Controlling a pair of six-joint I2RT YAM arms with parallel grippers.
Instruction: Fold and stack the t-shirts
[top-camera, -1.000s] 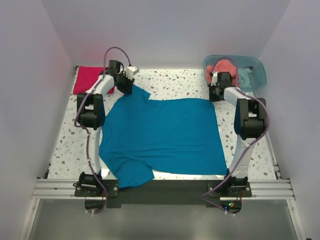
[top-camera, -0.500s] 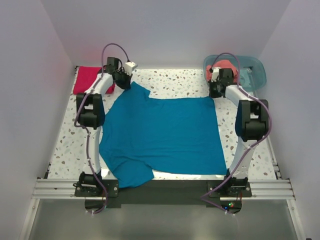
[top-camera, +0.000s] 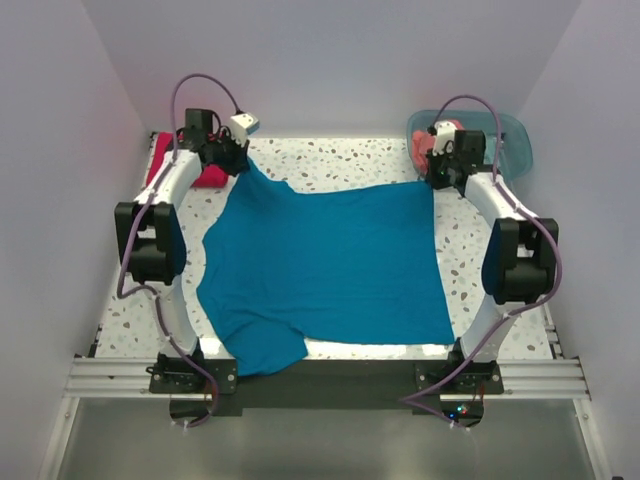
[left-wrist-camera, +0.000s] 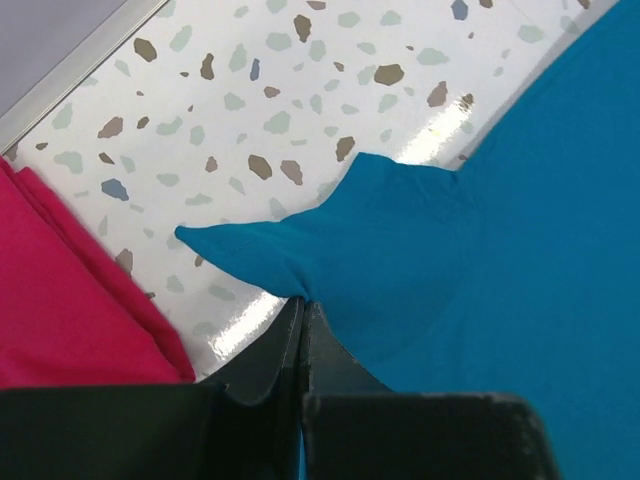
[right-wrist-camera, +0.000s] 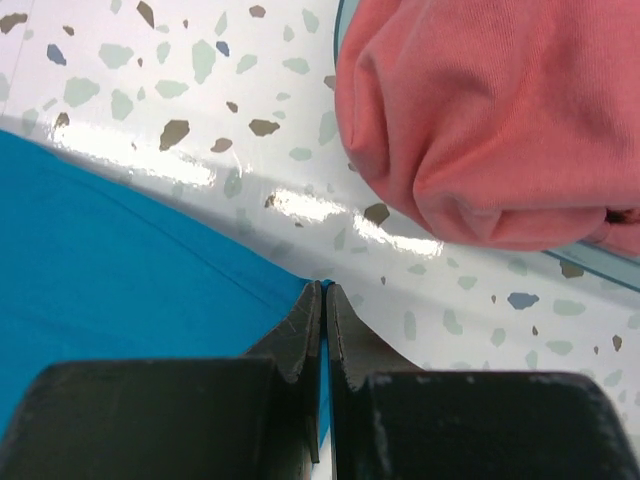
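at the far edge of the table (top-camera: 340, 165), both my pincers are pressed together on the teal-blue shirt (top-camera: 330, 265). my left gripper (left-wrist-camera: 303, 300) pinches its far-left corner, a pointed flap just beside the folded crimson shirt (left-wrist-camera: 70, 300). my right gripper (right-wrist-camera: 324, 288) nips the very tip of the far-right corner, near the salmon shirt (right-wrist-camera: 490, 110) heaped in the teal tub (top-camera: 512, 140). the rest of the blue cloth lies spread across the middle of the table, with its near-left part rumpled at the front edge.

i judge the step to be carrying this far edge over for the first fold. my right hold looks thin, only a sliver of cloth between the tips, so i should move slowly. i should lift both corners together at one height, so the edge between them runs straight. the left corner must steer clear of the crimson shirt, and the right one clear of the tub rim.
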